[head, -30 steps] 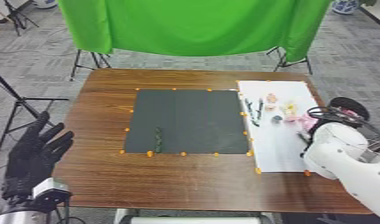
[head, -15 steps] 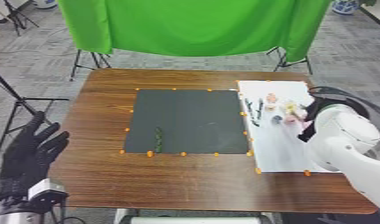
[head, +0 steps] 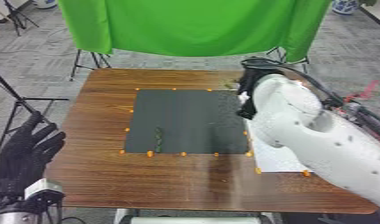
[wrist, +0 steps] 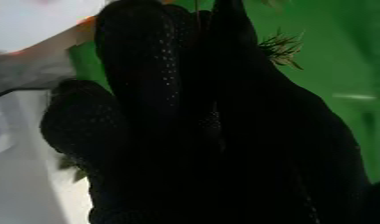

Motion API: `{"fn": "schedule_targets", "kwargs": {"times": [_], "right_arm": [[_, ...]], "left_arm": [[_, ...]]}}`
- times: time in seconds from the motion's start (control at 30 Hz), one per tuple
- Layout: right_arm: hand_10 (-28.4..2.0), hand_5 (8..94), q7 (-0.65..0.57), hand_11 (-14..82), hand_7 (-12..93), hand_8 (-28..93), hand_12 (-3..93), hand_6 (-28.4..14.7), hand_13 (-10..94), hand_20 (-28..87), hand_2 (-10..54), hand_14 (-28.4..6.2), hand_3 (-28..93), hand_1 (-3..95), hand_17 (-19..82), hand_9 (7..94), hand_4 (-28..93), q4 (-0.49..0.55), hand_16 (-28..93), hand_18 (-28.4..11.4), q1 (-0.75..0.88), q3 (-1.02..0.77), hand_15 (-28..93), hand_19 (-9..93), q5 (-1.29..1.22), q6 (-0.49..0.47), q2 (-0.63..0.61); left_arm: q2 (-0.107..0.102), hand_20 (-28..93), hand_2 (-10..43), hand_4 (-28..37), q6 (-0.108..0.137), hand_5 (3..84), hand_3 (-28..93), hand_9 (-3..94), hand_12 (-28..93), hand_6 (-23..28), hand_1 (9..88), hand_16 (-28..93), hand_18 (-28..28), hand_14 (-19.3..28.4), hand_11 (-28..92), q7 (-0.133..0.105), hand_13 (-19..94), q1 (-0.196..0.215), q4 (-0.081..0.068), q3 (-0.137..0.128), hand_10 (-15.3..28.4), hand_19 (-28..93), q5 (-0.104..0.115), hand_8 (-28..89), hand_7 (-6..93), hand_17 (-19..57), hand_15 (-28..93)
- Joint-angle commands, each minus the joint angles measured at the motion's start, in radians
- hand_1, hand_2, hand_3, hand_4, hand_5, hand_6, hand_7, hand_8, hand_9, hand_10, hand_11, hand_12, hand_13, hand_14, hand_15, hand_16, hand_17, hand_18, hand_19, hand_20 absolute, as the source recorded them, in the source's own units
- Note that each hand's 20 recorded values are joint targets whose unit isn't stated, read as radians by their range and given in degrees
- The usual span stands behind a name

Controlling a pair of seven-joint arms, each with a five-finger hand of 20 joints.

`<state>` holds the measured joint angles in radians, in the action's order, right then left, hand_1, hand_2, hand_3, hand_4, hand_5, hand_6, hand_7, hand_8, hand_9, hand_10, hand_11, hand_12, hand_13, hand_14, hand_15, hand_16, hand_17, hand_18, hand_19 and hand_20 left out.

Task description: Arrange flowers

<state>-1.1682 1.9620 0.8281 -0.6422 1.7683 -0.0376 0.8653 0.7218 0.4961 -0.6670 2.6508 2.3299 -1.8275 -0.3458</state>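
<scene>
In the head view my right hand (head: 249, 91) is over the upper right corner of the black sheet (head: 182, 115), where that sheet meets the white sheet (head: 277, 161). Green leaves (head: 231, 84) stick out past its far side. The right wrist view has my right hand (wrist: 160, 115) curled, with a green sprig (wrist: 282, 49) showing beside it and more leaves (wrist: 77, 167) at its other side. A dark green stem (head: 158, 140) lies upright near the black sheet's lower left. My left hand (head: 25, 155) is open off the table's left side. My right arm hides the flowers' area.
Small orange pieces (head: 150, 153) line the edges of both sheets. Brown table (head: 169, 185) surrounds them. A green cloth (head: 195, 30) hangs behind the table, and thin black stands rise from the floor at the left and back.
My right hand has moved from over the right part of the white sheet, left and away, to the black sheet's far right corner. The left hand has shifted slightly left.
</scene>
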Motion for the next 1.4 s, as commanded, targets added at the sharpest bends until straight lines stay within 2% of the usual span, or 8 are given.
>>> {"fn": "schedule_targets", "kwargs": {"times": [0.03,0.17,0.4,0.43,0.47,0.5,1.17,1.4], "right_arm": [[-10.6,83.9,-0.004,21.3,15,13,25.3,-5.7,93,-8,-9.5,-6.4,71,64.2,71,93.7,-28,-0.092,17,-6.2,-0.003,0.065,42,93,-0.011,-0.052,0.225],[-10.5,84.0,-0.023,21.3,15,13,25.2,-5.7,94,-8,-9.5,-6.4,71,64.1,71,93.7,-28,-0.144,18,-6.2,-0.001,0.104,42,93,-0.022,-0.05,0.27],[-10.4,84.0,-0.056,21.3,14,13,25.0,-5.7,94,-8,-9.5,-6.4,71,63.9,71,93.7,-28,-0.221,18,-6.2,0.008,0.154,42,93,-0.025,-0.037,0.313],[-10.4,84.0,-0.061,21.3,14,13,24.9,-5.7,94,-8,-9.5,-6.4,71,64.0,71,93.7,-28,-0.228,18,-6.2,0.017,0.154,42,93,-0.025,-0.028,0.317],[-10.4,84.0,-0.065,21.3,14,13,24.9,-5.7,94,-8,-9.5,-6.3,71,63.9,71,93.7,-28,-0.236,18,-6.2,0.006,0.17,42,93,-0.035,-0.022,0.315],[-10.4,84.1,-0.07,21.4,14,13,24.8,-5.7,94,-8,-9.5,-6.3,71,63.8,71,93.7,-28,-0.244,18,-6.2,0.009,0.17,42,93,-0.034,-0.026,0.318],[-10.2,83.5,-0.049,21.5,15,12,23.9,-5.4,94,-5,-9.5,-6.2,71,63.3,71,93.7,-28,-0.319,18,-6.4,-0.01,0.237,42,93,-0.022,-0.028,0.403],[-10.2,83.1,-0.048,21.4,15,12,23.8,-5.3,94,-6,-9.4,-6.1,70,63.1,71,93.7,-27,-0.332,18,-6.2,-0.019,0.248,42,93,-0.025,-0.021,0.41]], "left_arm": [[0.072,5,6.7,-21.4,-0.034,31.2,63,27.8,11,5.8,29.6,-11,25.7,25.5,23,0.117,19,-0.071,0.006,-0.008,17.3,48,-0.073,-8,8.7,-8.9,52],[0.085,5,6.7,-21.4,-0.057,31.2,63,27.8,11,5.9,29.6,-11,25.7,25.5,23,0.169,19,-0.122,-0.006,0.008,17.4,48,-0.102,-8,8.7,-8.9,52],[0.1,5,6.7,-21.3,-0.085,31.3,63,27.7,11,5.9,29.6,-11,25.7,25.5,23,0.211,19,-0.182,-0.026,0.026,17.3,48,-0.131,-8,8.6,-8.9,52],[0.113,5,6.7,-21.3,-0.098,31.3,63,27.7,11,5.9,29.5,-11,25.7,25.5,23,0.236,19,-0.199,-0.032,0.029,17.3,48,-0.146,-8,8.7,-8.9,52],[0.111,5,6.7,-21.3,-0.097,31.3,63,27.7,11,5.9,29.6,-11,25.7,25.5,23,0.235,19,-0.208,-0.033,0.037,17.3,48,-0.141,-8,8.7,-8.9,52],[0.14,5,6.7,-21.3,-0.117,31.3,63,27.7,11,5.9,29.6,-11,25.7,25.5,23,0.264,19,-0.231,-0.039,0.04,17.3,48,-0.171,-8,8.7,-8.9,52],[0.15,5,6.7,-21.2,-0.14,31.4,64,27.8,11,5.9,29.7,-11,25.5,25.5,23,0.286,18,-0.315,-0.068,0.097,17.3,48,-0.189,-8,8.7,-8.9,52],[0.161,5,6.9,-20.5,-0.158,31.5,64,27.7,11,6.0,30.3,-11,25.3,25.5,23,0.31,18,-0.34,-0.076,0.103,17.3,48,-0.207,-8,8.6,-8.8,52]]}}
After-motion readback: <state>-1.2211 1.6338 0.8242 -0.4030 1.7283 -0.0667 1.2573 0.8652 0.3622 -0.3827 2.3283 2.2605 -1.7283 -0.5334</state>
